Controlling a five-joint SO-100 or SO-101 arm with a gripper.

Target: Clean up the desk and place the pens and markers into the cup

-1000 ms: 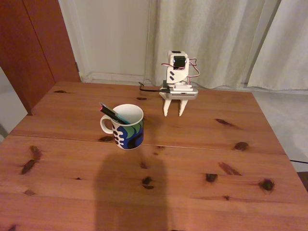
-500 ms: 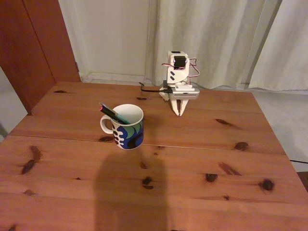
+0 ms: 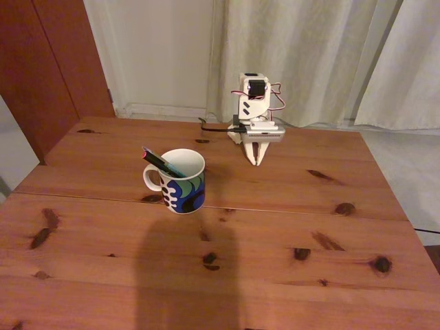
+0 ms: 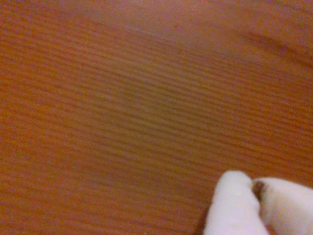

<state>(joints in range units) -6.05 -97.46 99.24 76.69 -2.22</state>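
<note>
The cup (image 3: 180, 180), a white mug patterned in blue, green and black, stands left of centre on the desk (image 3: 275, 227) in the fixed view. Pens stick out of it: a black pen with a red-pink end (image 3: 158, 160) leans over the left rim, with a teal one (image 3: 174, 169) beside it. The white arm is folded at the far edge of the desk. Its gripper (image 3: 256, 162) points down, shut, with nothing between its fingers, to the right of and behind the cup. In the wrist view the two white fingertips (image 4: 234, 205) meet just above bare wood (image 4: 122, 112).
White curtains (image 3: 309, 55) and a wall stand behind the desk's far edge. A dark red-brown cabinet (image 3: 48, 62) rises at the left. A black cable (image 3: 213, 126) runs to the arm's gripper. A shadow lies over the near middle of the desk.
The gripper's fingers stood apart a second ago and have closed together. The arm, the cup and the pens have not moved.
</note>
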